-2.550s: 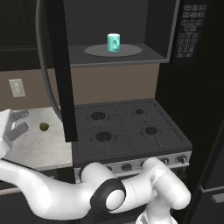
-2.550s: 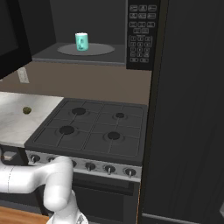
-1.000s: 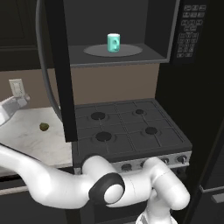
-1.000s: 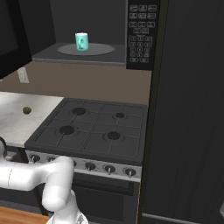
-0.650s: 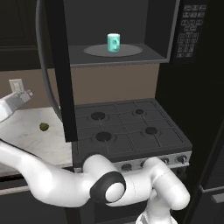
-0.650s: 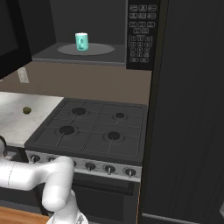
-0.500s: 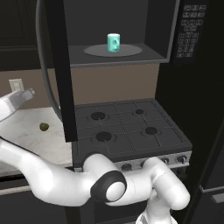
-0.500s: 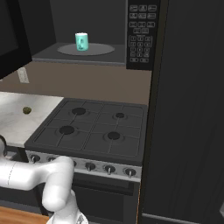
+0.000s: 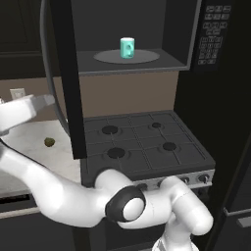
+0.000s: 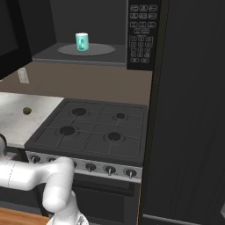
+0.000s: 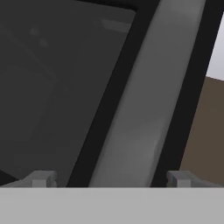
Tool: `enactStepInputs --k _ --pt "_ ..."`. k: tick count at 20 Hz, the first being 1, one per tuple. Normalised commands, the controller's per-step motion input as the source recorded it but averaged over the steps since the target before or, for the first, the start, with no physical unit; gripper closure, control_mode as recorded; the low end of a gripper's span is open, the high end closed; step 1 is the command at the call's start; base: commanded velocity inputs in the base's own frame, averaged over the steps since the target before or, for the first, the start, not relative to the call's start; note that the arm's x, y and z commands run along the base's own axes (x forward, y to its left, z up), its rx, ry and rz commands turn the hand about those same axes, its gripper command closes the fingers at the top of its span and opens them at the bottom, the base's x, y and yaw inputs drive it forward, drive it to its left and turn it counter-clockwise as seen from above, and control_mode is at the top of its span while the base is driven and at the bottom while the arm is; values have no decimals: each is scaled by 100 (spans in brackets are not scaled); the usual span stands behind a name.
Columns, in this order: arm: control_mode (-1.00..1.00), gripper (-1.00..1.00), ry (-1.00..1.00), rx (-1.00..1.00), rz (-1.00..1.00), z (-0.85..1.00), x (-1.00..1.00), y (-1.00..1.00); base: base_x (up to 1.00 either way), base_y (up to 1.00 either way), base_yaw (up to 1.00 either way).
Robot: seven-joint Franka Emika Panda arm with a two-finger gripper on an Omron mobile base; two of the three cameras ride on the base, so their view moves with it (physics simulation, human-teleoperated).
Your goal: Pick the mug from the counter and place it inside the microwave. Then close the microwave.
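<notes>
The teal mug (image 9: 127, 49) (image 10: 82, 41) stands upright on the round grey turntable (image 9: 147, 57) inside the black microwave (image 9: 212, 34) (image 10: 140, 35). The microwave's dark door (image 9: 66, 83) hangs open to the left, seen edge-on. My gripper (image 9: 48, 100) is at the door's outer face, above the marble counter (image 9: 29, 147), far from the mug. In the hand view my gripper (image 11: 109, 179) is open, its fingertips (image 11: 41, 178) spread either side of the grey curved door handle (image 11: 144, 100), close in front of it; I cannot tell if they touch it.
A black gas stovetop (image 9: 142, 142) (image 10: 92, 127) lies below the microwave. A small olive-brown lump (image 9: 49, 142) (image 10: 27, 110) rests on the counter (image 10: 17, 118). A wall outlet (image 9: 18, 93) sits behind it. Tall dark cabinetry (image 10: 193, 110) closes the right side.
My hand has risen and swung right toward the open door's handle. The mug and the door have stayed put.
</notes>
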Motion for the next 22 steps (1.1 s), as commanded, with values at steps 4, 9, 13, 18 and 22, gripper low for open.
enactStepInputs --k 4,9,13,18,22 --pt "-100 -100 0 3 0 9 0 -52 0 0 0" --pt "-100 -100 0 3 0 14 0 -53 0 0 0" --pt "-100 -100 0 4 0 14 0 -52 0 0 0" --pt "-100 -100 0 4 0 12 0 -51 0 0 0" --pt "-100 -100 0 5 0 10 0 -51 0 0 0"
